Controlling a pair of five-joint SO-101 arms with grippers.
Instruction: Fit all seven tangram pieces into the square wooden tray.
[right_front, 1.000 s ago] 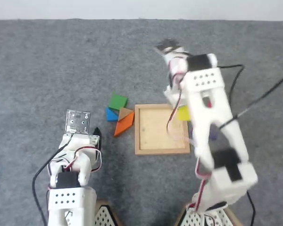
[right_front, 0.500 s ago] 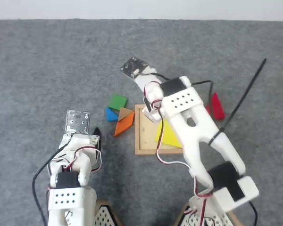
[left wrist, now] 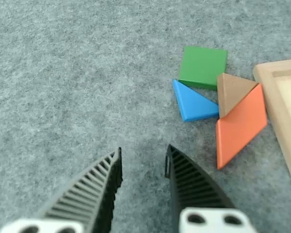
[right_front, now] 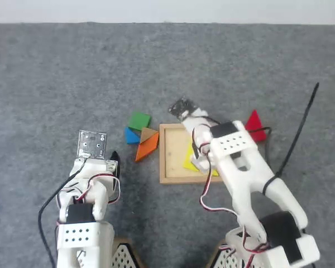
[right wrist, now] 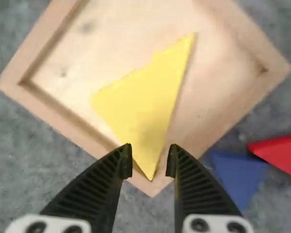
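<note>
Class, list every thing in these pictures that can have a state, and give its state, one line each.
tray: one piece in it
yellow triangle: in tray, corner above rim
green square: outside tray
light blue triangle: outside tray
brown triangle: outside tray
orange piece: outside tray
red triangle: outside tray
dark blue triangle: outside tray
left gripper: open, empty
right gripper: part open above yellow triangle

One triangle (right wrist: 140,111) over the tray (right_front: 163,153); piece cluster (right_front: 147,146) at its left.
</note>
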